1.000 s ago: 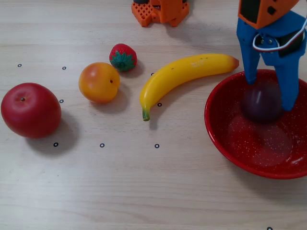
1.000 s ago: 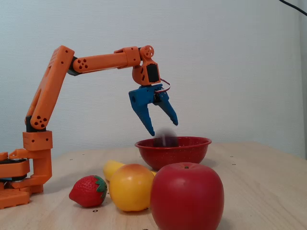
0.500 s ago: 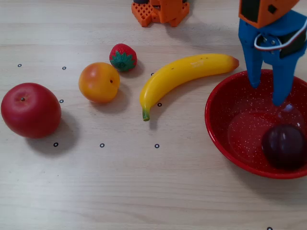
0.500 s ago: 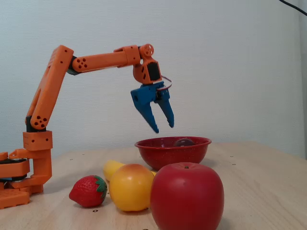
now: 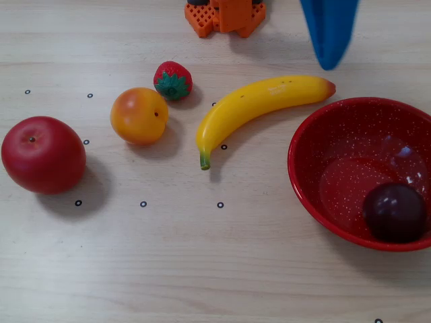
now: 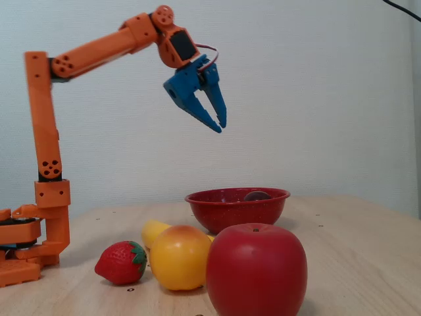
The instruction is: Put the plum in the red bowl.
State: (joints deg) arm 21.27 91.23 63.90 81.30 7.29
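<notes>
A: Plum (image 5: 395, 212) first: how does it look to handle?

B: Small, round, glossy, dark maroon. I judge it light and hard-skinned, so slippery under narrow tips and liable to roll. The widest part, squeezed from opposite sides, seems the safest hold.

A: Run the table (image 5: 202, 269) left to right, from the fixed view looking down.

B: Red apple (image 5: 43, 154), orange fruit (image 5: 139, 115), strawberry (image 5: 173, 81), banana (image 5: 259, 106), then the red bowl (image 5: 350, 128) at the right edge.

A: And what's in the bowl?

B: Only the plum, lying on the near inner slope against the wall. The rest of the basin is bare. From the low fixed view, just its top peeks over the rim.

A: The arm?

B: The gripper (image 6: 220, 124) hangs high above the bowl, well apart from it. Its fingers (image 6: 197, 110) stand slightly parted and hold nothing.

A: So the task?

B: By the look of it, done.
</notes>
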